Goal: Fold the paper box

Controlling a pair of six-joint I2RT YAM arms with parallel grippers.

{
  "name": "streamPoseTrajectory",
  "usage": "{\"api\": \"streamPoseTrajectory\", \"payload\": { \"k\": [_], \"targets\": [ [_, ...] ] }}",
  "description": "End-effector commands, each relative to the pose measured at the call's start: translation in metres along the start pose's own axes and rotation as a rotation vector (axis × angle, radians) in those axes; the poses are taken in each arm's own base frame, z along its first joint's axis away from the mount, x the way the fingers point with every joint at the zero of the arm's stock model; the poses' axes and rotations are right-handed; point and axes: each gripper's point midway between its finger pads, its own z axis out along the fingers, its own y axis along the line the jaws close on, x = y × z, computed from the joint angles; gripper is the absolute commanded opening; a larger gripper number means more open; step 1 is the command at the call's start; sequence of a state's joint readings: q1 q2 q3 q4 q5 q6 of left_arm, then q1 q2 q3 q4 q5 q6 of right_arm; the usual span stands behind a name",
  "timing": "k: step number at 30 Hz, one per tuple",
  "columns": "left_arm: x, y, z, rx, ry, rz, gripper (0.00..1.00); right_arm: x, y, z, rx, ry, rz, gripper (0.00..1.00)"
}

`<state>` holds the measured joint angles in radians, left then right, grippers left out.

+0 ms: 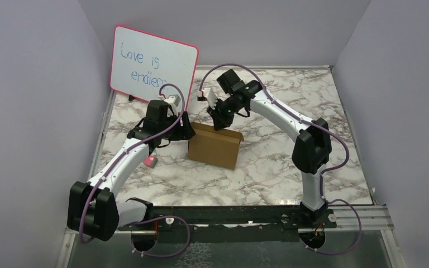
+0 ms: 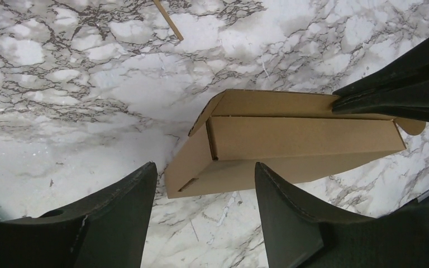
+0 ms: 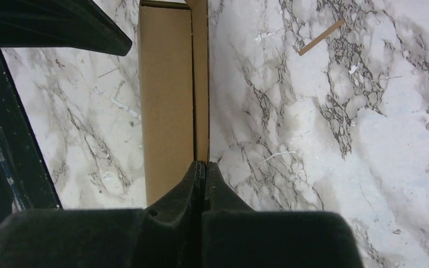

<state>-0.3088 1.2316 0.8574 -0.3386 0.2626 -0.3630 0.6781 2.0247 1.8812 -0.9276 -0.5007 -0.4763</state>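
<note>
The right gripper (image 3: pixel 204 170), its two black fingers pressed flat together with no gap showing, points at the near end of the paper box (image 3: pixel 165 84) lying on the marbled tabletop (image 3: pixel 313 139). The tips meet the box where a seam divides its broad brown panel from a narrow strip along its right side. A black tapered shape (image 3: pixel 61 22) ends just left of the box. A thin brown sliver (image 3: pixel 321 36) lies on the marble, well apart.

Plain brown paper box (image 1: pixel 214 146), folded up, long and rectangular, resting mid marble table (image 1: pixel 279 178).
</note>
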Motion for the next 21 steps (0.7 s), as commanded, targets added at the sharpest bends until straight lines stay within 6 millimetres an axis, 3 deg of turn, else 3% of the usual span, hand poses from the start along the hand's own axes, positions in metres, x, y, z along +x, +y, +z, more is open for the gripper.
{"api": "streamPoseTrajectory", "payload": {
  "k": [1, 5, 10, 15, 21],
  "targets": [
    [-0.019, -0.015, -0.019, 0.053, -0.094, 0.020, 0.65, -0.012, -0.007, -0.013, 0.120, -0.016, -0.094, 0.01],
    [-0.027, -0.016, -0.028, 0.044, -0.137, 0.030, 0.65, -0.027, -0.013, -0.023, 0.173, -0.038, -0.160, 0.01],
    [-0.018, -0.023, -0.020, 0.102, -0.112, -0.011, 0.64, -0.040, -0.011, -0.026, 0.195, -0.040, -0.249, 0.01],
    [-0.016, -0.020, -0.023, 0.091, -0.129, -0.006, 0.62, -0.034, -0.015, -0.017, 0.228, 0.013, -0.317, 0.01],
    [-0.038, -0.009, -0.045, -0.010, -0.201, 0.126, 0.67, -0.035, -0.020, -0.014, 0.245, 0.031, -0.325, 0.01]
  ]
}}
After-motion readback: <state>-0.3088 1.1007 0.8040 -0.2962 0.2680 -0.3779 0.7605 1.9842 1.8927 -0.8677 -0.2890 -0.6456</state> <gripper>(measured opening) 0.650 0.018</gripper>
